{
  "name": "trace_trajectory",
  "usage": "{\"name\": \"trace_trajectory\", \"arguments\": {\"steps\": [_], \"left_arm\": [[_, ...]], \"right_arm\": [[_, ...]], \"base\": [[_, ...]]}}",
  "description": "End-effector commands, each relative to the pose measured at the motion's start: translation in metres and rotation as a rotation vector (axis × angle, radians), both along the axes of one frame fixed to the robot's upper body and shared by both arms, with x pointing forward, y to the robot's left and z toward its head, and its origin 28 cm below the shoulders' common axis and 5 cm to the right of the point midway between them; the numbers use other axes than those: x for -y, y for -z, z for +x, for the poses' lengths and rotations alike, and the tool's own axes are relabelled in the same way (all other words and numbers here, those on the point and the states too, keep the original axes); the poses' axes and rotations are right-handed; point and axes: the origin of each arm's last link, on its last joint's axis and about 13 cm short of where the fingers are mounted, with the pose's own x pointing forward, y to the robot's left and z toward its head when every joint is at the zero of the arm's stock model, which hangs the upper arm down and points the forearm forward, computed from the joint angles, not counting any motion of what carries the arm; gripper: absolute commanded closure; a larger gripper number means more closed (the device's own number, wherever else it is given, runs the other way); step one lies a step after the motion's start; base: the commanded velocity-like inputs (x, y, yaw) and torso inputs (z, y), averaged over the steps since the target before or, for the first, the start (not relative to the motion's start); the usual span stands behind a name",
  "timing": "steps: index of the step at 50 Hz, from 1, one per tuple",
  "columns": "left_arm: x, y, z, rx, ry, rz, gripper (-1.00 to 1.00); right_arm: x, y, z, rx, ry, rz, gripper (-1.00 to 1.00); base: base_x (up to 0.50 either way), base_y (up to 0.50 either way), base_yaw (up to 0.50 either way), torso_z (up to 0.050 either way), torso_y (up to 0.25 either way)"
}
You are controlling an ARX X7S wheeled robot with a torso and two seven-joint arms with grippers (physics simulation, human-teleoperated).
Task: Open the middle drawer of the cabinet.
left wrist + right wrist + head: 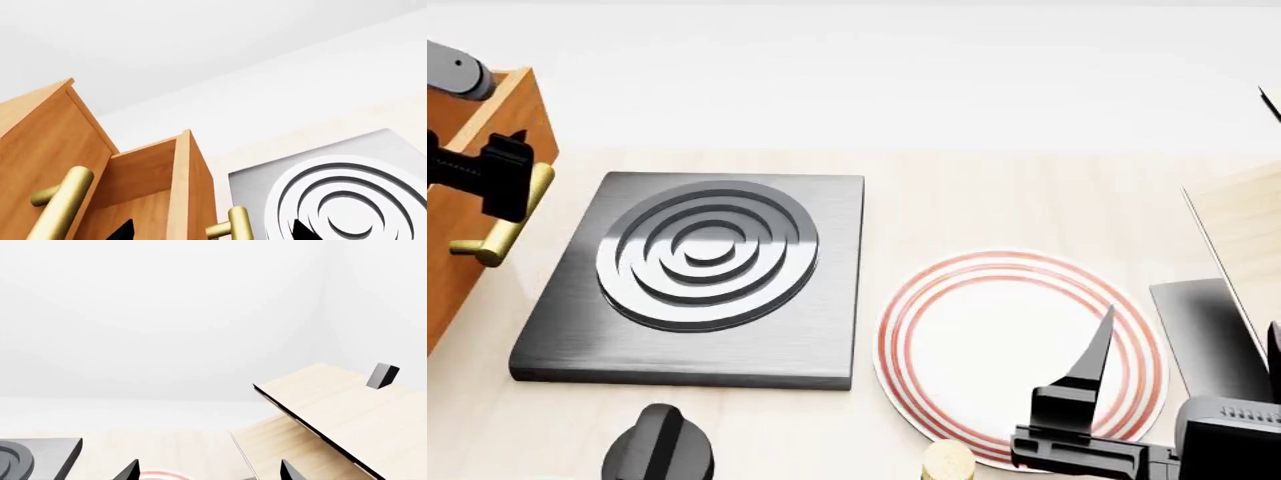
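Observation:
The orange-brown cabinet stands at the head view's left edge, its front facing the hob. In the left wrist view the middle drawer sticks out well past the neighbouring drawer front. Its brass bar handle lies between the two black fingertips of my left gripper. The jaws stand wide apart, open, with clear gaps on both sides of the bar. The head view shows that gripper at the handle. My right gripper hangs open and empty over the plate, both fingers showing.
A black hob with raised rings lies right beside the cabinet. A white plate with red rings sits further right. A pale wooden box with a raised lid stands at the far right. A black knob is near the front edge.

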Motion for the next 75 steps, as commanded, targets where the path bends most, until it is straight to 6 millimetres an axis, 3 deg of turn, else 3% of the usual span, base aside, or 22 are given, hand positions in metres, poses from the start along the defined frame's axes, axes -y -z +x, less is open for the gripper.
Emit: {"name": "trace_trajectory", "arguments": {"steps": [1,13,75], "left_arm": [[-0.003,0.004,0.004,-0.009,-0.020,-0.022,-1.00],[-0.006,0.016,0.008,-0.036,-0.039,-0.046,-1.00],[-0.007,0.044,0.015,-0.076,-0.057,-0.070,-1.00]], "right_arm": [[0.000,0.001,0.000,-0.002,-0.002,-0.001,-1.00],[0.000,0.002,0.000,-0.007,-0.003,-0.003,-1.00],[-0.001,0.004,0.002,-0.017,-0.020,-0.007,-1.00]], "base": [[0.00,0.00,0.00,0.000,0.000],[0.00,0.00,0.00,0.000,0.000],[0.00,0.00,0.00,0.000,0.000]]}}
